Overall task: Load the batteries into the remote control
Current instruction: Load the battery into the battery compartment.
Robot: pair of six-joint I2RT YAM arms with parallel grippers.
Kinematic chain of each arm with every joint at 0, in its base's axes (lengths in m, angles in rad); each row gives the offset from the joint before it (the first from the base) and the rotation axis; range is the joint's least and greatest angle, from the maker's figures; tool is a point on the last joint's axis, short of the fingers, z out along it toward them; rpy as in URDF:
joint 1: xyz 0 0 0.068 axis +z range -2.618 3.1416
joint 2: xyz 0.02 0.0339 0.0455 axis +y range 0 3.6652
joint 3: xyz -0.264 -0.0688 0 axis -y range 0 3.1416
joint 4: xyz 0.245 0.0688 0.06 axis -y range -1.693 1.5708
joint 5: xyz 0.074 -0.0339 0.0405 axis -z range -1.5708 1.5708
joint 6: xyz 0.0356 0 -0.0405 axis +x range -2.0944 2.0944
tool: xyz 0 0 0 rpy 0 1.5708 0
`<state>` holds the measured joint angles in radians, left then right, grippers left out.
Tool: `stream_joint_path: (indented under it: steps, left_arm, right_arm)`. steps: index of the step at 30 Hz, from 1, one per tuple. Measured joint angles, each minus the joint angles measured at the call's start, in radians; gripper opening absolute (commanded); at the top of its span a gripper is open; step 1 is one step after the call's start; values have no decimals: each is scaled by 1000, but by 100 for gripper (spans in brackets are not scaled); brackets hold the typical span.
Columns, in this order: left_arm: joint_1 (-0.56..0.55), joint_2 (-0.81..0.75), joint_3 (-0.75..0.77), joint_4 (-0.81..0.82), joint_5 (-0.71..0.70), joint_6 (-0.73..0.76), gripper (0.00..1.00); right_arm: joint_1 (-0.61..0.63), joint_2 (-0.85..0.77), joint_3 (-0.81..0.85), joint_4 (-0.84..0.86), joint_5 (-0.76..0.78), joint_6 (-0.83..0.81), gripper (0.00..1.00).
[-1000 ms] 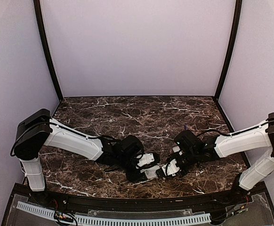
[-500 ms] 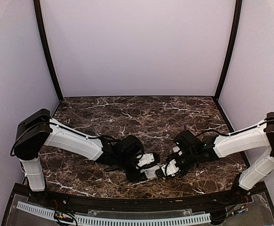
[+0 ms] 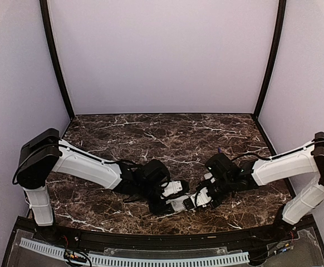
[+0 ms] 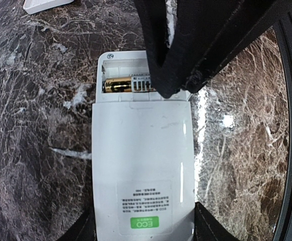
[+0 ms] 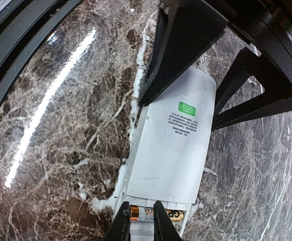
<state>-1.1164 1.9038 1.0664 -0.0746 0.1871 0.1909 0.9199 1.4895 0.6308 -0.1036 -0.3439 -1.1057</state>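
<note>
The remote control (image 4: 143, 165) lies on the table (image 4: 35, 150) inside the left pincer (image 4: 143, 228), battery (image 4: 120, 86) in its compartment.

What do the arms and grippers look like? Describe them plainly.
The left arm and right arm have white shells, bulky black joints and thin black cables near the wrists. The left gripper and right gripper have black, angular fingers. No markings are legible.

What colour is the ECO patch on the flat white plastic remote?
Green patch, white lettering; left wrist view shows it best.
</note>
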Motion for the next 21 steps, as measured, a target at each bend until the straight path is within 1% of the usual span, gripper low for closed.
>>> stream_joint_path:
  steps: [2, 10, 15, 19, 21]
  left_arm:
    - [1, 0, 0, 0, 1, 0, 57]
    - [2, 1, 0, 4, 3, 0, 58]
    - [2, 2, 0, 5, 3, 0, 61]
    - [2, 2, 0, 7, 3, -1, 66]
    - [3, 3, 0, 12, 2, -2, 69]
  right_arm:
    - [-3, 0, 7, -6, 1, -1, 23]
    - [-11, -3, 71, -85, -15, 31, 31]
    - [-13, -43, 103, -134, -71, 76, 31]
    - [-40, -141, 125, -192, -119, 156, 31]
    - [-55, -230, 125, -228, -132, 198, 31]
